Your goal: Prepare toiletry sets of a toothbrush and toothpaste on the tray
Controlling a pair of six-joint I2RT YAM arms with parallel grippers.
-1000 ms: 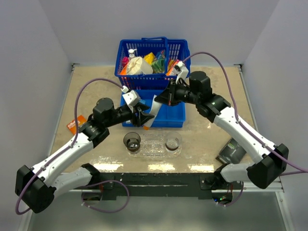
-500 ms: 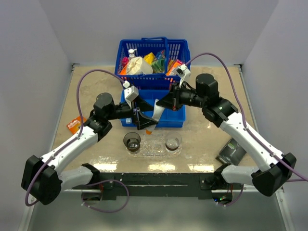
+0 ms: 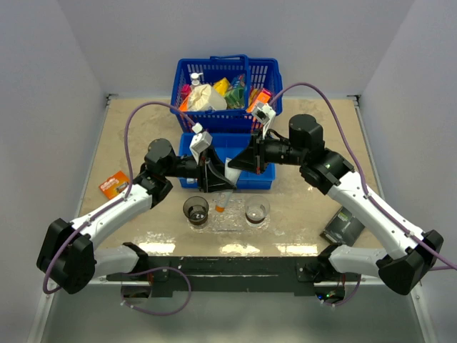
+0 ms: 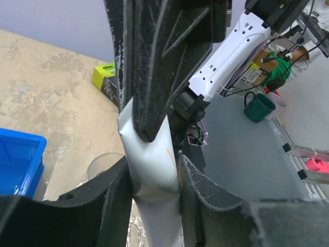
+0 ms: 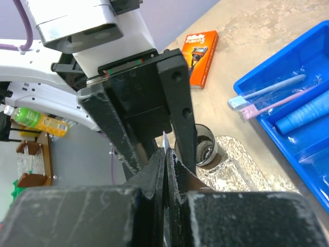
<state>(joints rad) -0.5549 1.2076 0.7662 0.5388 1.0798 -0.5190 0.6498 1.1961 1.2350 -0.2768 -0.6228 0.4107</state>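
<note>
White plastic is bridging the two arms: the toothpaste tube (image 4: 154, 149) is hanging upright in the air, just near of the blue divided bin (image 3: 258, 176) and over the far edge of the clear tray (image 3: 235, 223). Its orange cap (image 3: 221, 207) is pointing down between the left cup (image 3: 196, 209) and the right cup (image 3: 255, 213).

The left end effector (image 4: 154, 172) is clamping the tube's body, its fingers pressing on both flat faces. The right end effector (image 5: 164, 157) is pinching the thin crimped tail, its fingers all but together. This looks like a hand-over or re-grip. The tail pinch is probably steadying the tube while the left arm is taking a mid-body hold better suited to lowering it cap-first toward the tray.

The top camera is giving the tube's place over the tray, though the arms are hiding the contact itself. The left wrist camera is showing the tube wall caught between the fingers and its tail disappearing behind the right arm's fingers. The right wrist camera is showing the tube only as a white sliver, edge-on. It is also showing what the others are missing: two wrapped toothbrushes (image 5: 267, 92) and a pale blue tube (image 5: 308, 116) lying in the bin, and an orange razor box (image 5: 202, 51) lying on the bench (image 3: 143, 128).
</note>
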